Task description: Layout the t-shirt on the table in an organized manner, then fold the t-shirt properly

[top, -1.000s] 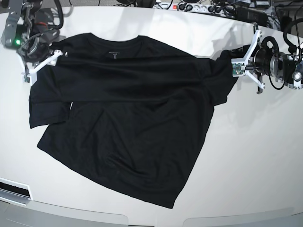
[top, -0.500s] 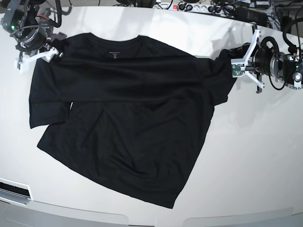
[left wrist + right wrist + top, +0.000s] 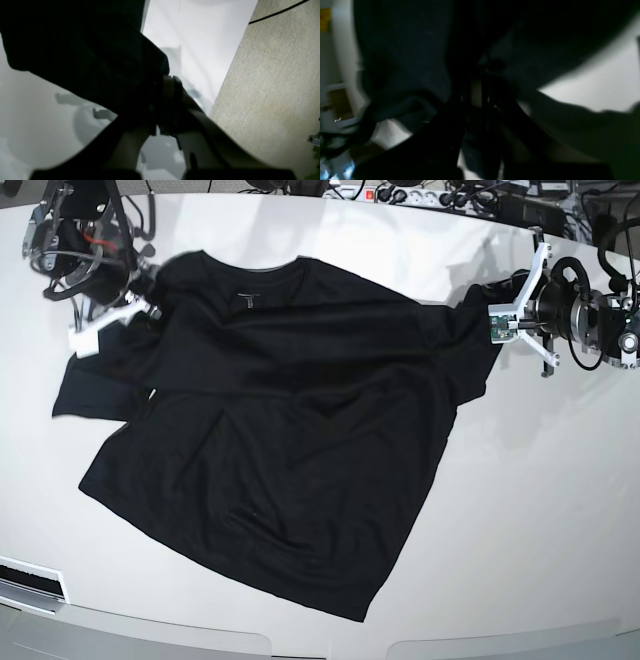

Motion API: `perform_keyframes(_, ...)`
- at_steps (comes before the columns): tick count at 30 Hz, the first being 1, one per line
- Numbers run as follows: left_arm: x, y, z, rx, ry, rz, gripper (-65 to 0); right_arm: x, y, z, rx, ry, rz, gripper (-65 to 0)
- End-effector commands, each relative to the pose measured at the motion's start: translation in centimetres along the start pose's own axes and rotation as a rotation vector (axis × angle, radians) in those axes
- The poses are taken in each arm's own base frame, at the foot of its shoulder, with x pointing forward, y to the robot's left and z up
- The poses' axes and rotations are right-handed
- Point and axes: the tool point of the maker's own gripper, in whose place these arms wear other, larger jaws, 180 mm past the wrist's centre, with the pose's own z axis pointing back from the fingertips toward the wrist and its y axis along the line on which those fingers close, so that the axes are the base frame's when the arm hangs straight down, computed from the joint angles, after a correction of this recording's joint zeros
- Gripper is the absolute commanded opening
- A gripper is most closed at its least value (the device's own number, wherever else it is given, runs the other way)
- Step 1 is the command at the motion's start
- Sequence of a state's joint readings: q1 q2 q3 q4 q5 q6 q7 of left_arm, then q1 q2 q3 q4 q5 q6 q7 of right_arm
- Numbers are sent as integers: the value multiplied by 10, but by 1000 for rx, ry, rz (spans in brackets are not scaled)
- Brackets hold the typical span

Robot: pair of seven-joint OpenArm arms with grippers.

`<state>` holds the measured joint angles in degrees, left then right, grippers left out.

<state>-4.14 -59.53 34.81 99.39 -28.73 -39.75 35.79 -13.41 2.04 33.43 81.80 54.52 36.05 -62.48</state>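
The black t-shirt point(image 3: 290, 430) lies spread on the white table point(image 3: 540, 510), neck tag toward the far edge and hem toward the near right. In the base view my right gripper point(image 3: 143, 292) is at the shirt's left shoulder, shut on the cloth, which bunches toward it. The right wrist view shows dark t-shirt fabric point(image 3: 402, 50) wrapped around the right gripper point(image 3: 480, 75). My left gripper point(image 3: 492, 318) is shut on the tip of the opposite sleeve. In the left wrist view the left gripper point(image 3: 162, 82) pinches the t-shirt point(image 3: 87, 50) well above the table.
Cables and a power strip point(image 3: 420, 195) run along the table's far edge. A white slotted part point(image 3: 30, 585) sits at the near left corner. Beige floor point(image 3: 270, 87) shows past the table edge beside my left gripper.
My right gripper moved inward onto the shirt's shoulder and shut on it. The shoulder and left sleeve have shifted and bunched. The left arm has not moved.
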Motion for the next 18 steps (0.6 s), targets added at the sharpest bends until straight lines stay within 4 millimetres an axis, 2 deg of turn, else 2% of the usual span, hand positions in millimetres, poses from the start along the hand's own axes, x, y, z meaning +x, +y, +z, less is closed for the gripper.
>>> perform_keyframes(1,11,4,8,5,-52,5,-650,32,21,5,71,-86,67,-650)
perform_keyframes(3,27,-2,6,-22,-108,23,-650,48,42,11,129,-124,123,-650)
perform_keyframes(7,63,-17,-7,-75,-193,21,-650,74,72,30,131,-181,274,-650)
perform_keyframes(13,131,-35,-32,-129,-374,8,-645,113,107,65,-15,-284,504,-650)
perform_keyframes(17,162,-48,-45,-161,-412,-4,-314,138,97,91,-206,-377,559,-650)
perform_keyframes(18,167,-50,-46,-167,-426,-3,-270,141,91,95,-241,-390,547,-650)
